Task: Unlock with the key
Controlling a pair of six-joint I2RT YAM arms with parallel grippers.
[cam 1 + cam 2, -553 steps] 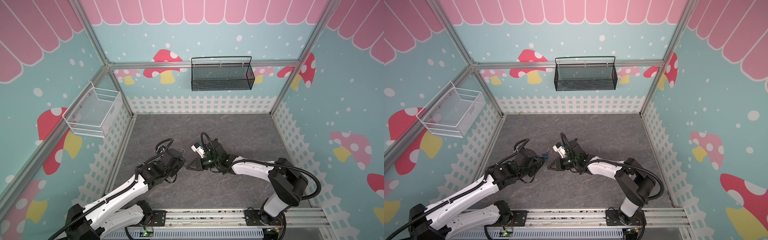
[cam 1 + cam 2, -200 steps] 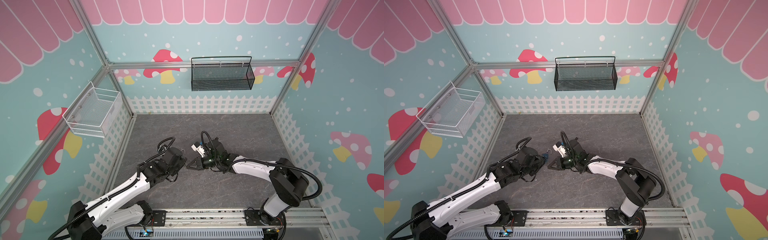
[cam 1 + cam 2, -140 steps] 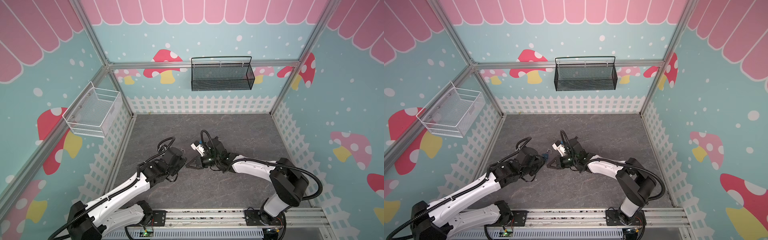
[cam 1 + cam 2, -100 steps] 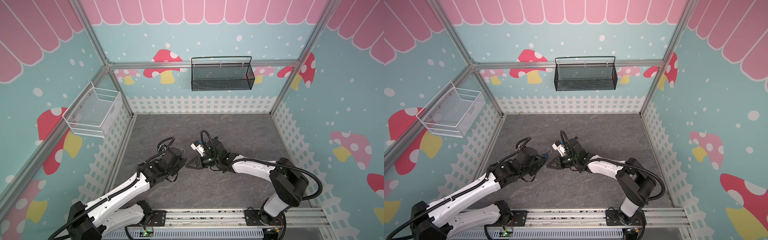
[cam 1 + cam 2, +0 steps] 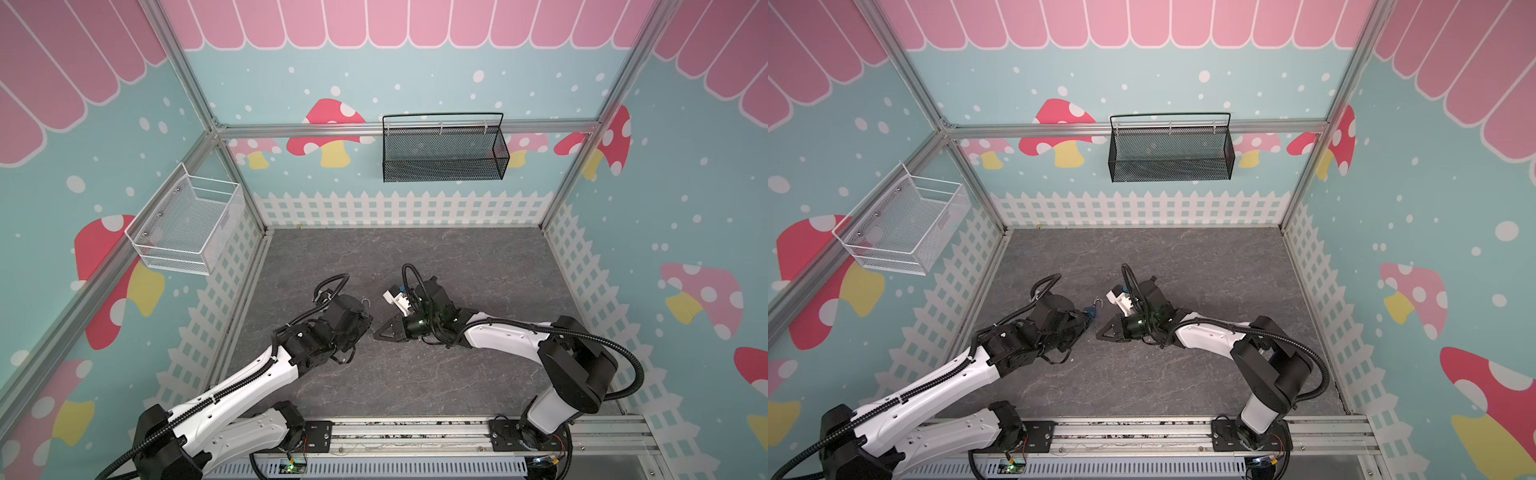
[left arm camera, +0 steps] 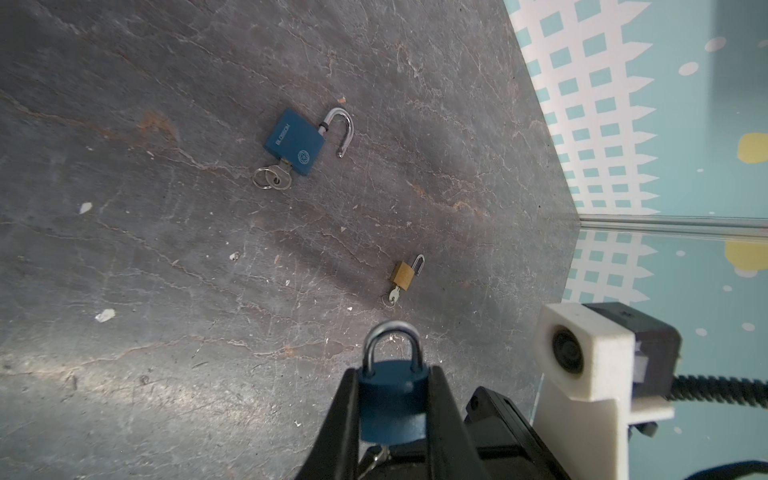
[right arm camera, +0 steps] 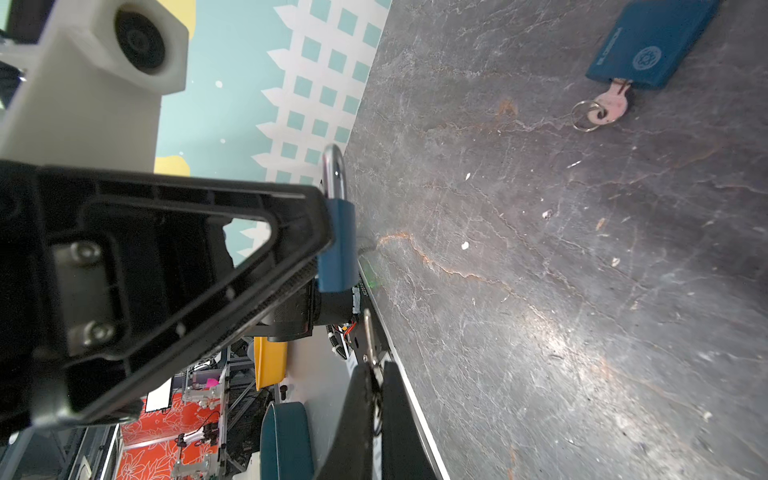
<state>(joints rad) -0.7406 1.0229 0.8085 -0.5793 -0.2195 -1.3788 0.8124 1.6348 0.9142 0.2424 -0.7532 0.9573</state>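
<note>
Though unseen overhead, seemingly a key (image 7: 368, 332)

From a silver aluminium rail (image 5: 415, 430) the white-and-black left arm (image 5: 249, 379) and right arm (image 5: 507, 338) reach over the grey stone-patterned floor (image 5: 415, 257). The left gripper (image 5: 362, 315) and right gripper (image 5: 378, 335) face each other, close but apart. A small padlock (image 5: 365, 302), blue with its silver shackle closed, sticks out of the left gripper; the right gripper's jaws meet in a point. A black mesh basket (image 5: 444, 153) hangs on the back wall, a white wire basket (image 5: 187, 226) on the left wall.
</note>
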